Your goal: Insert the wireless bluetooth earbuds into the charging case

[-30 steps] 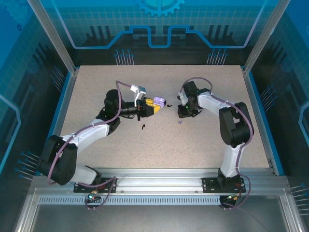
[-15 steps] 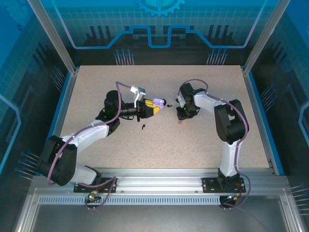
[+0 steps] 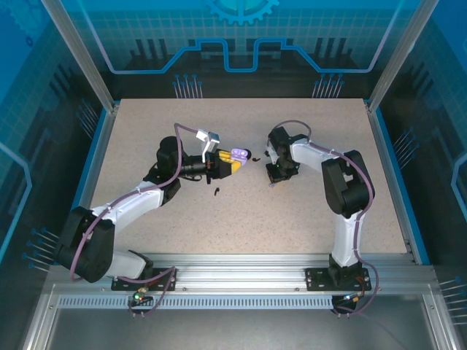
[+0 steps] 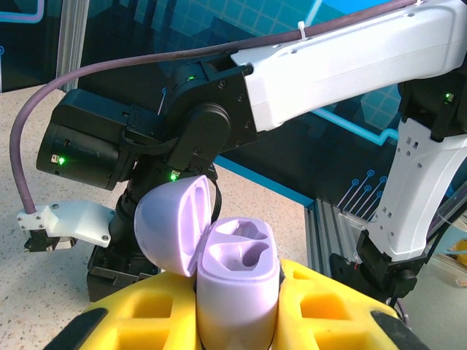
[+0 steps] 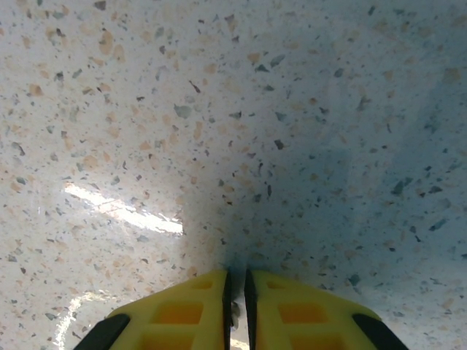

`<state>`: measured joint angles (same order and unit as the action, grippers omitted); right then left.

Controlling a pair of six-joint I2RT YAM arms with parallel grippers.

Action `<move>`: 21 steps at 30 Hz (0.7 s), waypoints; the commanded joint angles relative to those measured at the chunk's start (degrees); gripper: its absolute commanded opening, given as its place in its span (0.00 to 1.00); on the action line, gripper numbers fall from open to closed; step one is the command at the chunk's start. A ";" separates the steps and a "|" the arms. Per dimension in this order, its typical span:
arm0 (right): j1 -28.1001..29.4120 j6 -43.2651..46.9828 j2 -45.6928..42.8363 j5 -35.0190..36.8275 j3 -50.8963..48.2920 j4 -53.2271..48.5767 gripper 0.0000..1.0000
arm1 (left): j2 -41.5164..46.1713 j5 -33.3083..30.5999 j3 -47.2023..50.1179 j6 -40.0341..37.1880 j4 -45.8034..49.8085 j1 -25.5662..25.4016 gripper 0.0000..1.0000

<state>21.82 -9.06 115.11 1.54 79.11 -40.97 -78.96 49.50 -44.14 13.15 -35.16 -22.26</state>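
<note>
While the left jaws clamp the open lavender charging case [image 4: 237, 281], its wells empty, the right jaws press nearly shut against the table [image 5: 219, 109]; whether they pinch an earbud I cannot tell. Two black earbuds lie loose nearby. Best to lift straight, confirm the catch, then lower it stem-first.

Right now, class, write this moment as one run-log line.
left gripper: shut on lavender charging case | case: lid open, wells empty | right gripper: shut, pointing down at table | two black earbuds: loose on table
</note>
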 commanded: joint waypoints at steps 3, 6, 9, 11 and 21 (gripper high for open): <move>1.10 -1.62 -2.19 1.20 -2.87 -4.95 0.17 | 1.81 0.07 0.32 -1.90 0.61 0.38 0.09; 1.32 -2.08 -3.40 1.06 -4.31 -4.85 0.17 | 1.88 0.08 0.32 -1.76 0.57 0.38 0.09; 1.63 -2.27 -4.38 0.37 -5.21 -4.87 0.17 | 2.14 0.08 0.34 -1.63 0.54 0.38 0.09; 2.05 -2.20 -4.88 -0.78 -5.71 -4.52 0.17 | 2.38 0.08 0.37 -1.63 0.60 0.40 0.09; 3.08 -2.46 -6.42 -4.61 -6.91 -3.26 0.18 | 3.33 -0.10 0.78 -1.68 1.34 0.38 0.09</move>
<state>24.03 -10.57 110.76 -0.34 73.25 -42.83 -77.80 49.32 -44.12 13.02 -33.91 -22.26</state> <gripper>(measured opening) 0.182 0.218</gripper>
